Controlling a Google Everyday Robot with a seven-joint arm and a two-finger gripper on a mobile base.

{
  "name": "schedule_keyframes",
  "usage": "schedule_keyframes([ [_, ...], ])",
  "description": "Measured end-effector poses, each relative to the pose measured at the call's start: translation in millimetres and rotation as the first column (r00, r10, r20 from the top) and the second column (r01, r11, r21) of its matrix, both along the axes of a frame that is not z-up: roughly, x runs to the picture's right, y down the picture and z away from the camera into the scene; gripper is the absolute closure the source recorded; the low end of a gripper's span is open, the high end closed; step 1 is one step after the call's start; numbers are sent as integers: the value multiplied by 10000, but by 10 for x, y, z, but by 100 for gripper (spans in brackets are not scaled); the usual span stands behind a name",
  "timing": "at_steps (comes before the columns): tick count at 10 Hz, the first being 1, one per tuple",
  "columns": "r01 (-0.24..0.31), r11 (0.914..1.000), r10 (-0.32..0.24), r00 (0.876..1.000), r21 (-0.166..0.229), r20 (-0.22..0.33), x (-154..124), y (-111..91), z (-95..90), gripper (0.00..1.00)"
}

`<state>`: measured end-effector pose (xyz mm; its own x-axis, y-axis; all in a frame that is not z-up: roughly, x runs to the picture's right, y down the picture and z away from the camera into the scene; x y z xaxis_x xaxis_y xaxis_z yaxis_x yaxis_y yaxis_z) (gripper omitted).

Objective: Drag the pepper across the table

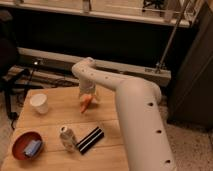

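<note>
The pepper point(86, 104) is a small orange tapered object on the light wooden table point(60, 112), near its far middle. My gripper point(87, 97) comes down from the white arm right over the pepper's upper end and seems to touch it. The pepper's tip points down and left toward the table's front.
A white cup point(39, 103) stands at the left. A red bowl point(27, 145) with a blue thing inside sits at the front left. A silver can point(66, 137) and a black bar point(89, 140) lie near the front middle. My arm's big white link point(142, 125) covers the table's right side.
</note>
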<state>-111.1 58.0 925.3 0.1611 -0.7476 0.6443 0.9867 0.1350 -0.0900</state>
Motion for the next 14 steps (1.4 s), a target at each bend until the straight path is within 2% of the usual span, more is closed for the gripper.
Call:
schedule_keyframes([
  [5,21,9998,-21,10000,-199,-7,-18,41,125,21],
  [7,58,9994,-55,9999,-331,87,-58,57,155,35],
  [13,235,9972,-222,9996,-714,191,-75,102,213,96],
  [14,286,9968,-273,9995,-747,187,-71,104,220,100],
])
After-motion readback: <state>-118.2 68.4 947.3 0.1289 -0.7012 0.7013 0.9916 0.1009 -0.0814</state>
